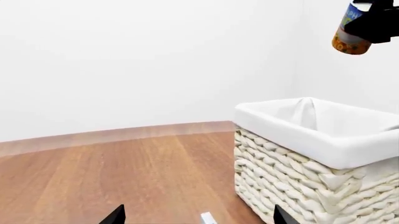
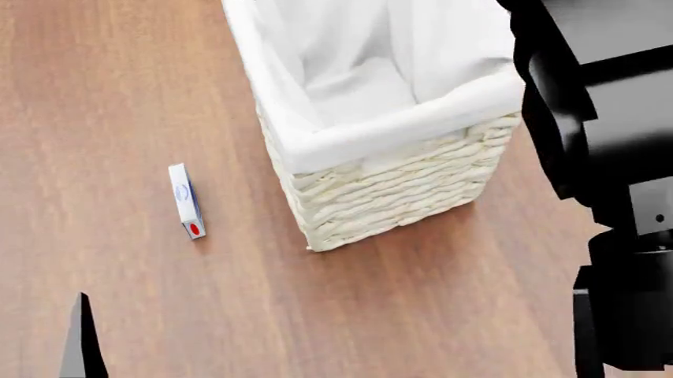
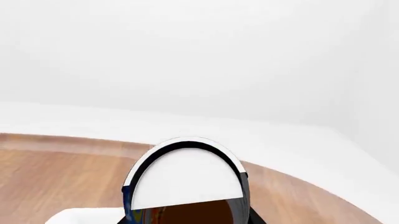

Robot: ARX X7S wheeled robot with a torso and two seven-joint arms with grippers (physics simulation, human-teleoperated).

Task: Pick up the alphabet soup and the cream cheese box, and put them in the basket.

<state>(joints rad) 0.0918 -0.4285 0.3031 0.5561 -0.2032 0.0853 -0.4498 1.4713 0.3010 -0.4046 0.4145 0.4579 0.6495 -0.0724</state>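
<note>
The alphabet soup [image 1: 349,28], blue label over an orange base, hangs tilted high above the basket [image 1: 311,182] with my right gripper [image 1: 377,23] shut on it. In the right wrist view its pale lid [image 3: 187,179] fills the space between the jaws. In the head view my right arm [image 2: 600,157] hides the can. The cream cheese box [image 2: 186,201] lies on the floor left of the basket [image 2: 389,181]; its end [image 1: 208,218] shows low between the fingers of my left gripper [image 1: 198,220], which is open and holds nothing.
The floor is wooden, with white walls behind. The basket's white cloth liner [image 1: 311,123] folds over its rim and nothing shows inside it. One dark left fingertip [image 2: 82,339] shows at the head view's lower left.
</note>
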